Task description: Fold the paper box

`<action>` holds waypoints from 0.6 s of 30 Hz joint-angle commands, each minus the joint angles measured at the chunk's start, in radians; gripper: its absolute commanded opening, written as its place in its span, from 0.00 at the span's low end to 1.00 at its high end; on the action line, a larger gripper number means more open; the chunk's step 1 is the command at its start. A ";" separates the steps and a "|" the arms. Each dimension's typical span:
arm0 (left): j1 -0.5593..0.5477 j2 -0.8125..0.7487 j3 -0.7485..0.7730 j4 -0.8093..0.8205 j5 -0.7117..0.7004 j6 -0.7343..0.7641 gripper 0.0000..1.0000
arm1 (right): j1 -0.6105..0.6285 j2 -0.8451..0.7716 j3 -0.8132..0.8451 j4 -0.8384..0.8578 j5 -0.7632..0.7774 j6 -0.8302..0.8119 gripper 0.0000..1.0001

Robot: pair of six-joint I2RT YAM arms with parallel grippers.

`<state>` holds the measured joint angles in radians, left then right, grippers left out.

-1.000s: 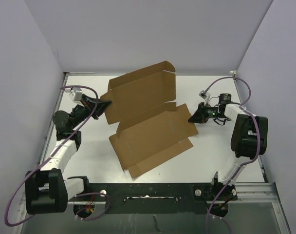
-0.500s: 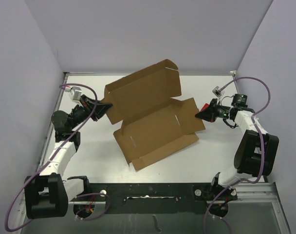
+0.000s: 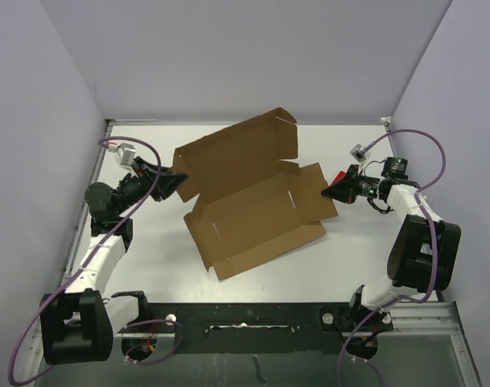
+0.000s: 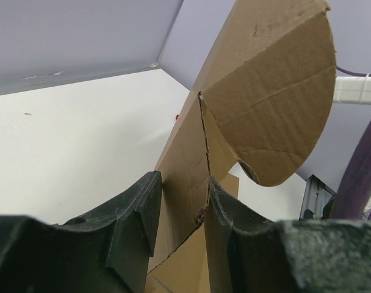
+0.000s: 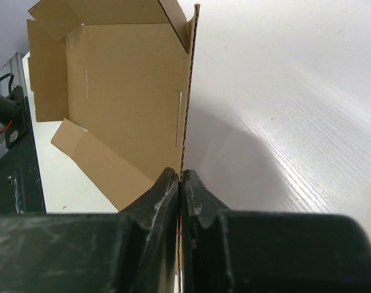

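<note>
The paper box (image 3: pixel 253 201) is a brown die-cut cardboard sheet lying open in the middle of the white table, with its rear panel standing up. My left gripper (image 3: pixel 174 179) is partly open around the left end of that raised panel. In the left wrist view the cardboard (image 4: pixel 265 91) fills the gap between the jaws of the left gripper (image 4: pixel 182 183). My right gripper (image 3: pixel 332 192) is shut on the box's right side flap. In the right wrist view the right gripper (image 5: pixel 180 174) pinches the flap's edge, and the box floor (image 5: pixel 130 91) lies beyond it.
A small red thing (image 3: pixel 342 174) shows right beside the right gripper. Grey walls close the table (image 3: pixel 148 266) at the back and on both sides. A black rail (image 3: pixel 253 316) runs along the near edge. Purple cables (image 3: pixel 418 137) loop off both arms.
My right gripper has moved up, lifting the flap. The rear panel stands more upright. The left gripper has hardly moved.
</note>
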<state>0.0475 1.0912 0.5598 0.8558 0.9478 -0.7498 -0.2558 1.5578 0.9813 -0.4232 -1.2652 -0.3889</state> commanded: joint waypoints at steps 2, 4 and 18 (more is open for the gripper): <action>0.006 -0.039 0.058 -0.020 0.001 0.022 0.36 | -0.001 -0.033 0.009 0.016 -0.063 -0.030 0.00; 0.008 -0.048 0.072 -0.057 -0.007 0.049 0.39 | -0.001 -0.033 0.013 0.005 -0.068 -0.040 0.00; 0.009 -0.037 0.145 -0.152 0.010 0.147 0.21 | -0.005 -0.016 0.031 -0.043 -0.085 -0.075 0.00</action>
<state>0.0494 1.0603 0.6407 0.6960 0.9474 -0.6445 -0.2558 1.5578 0.9813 -0.4534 -1.2804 -0.4297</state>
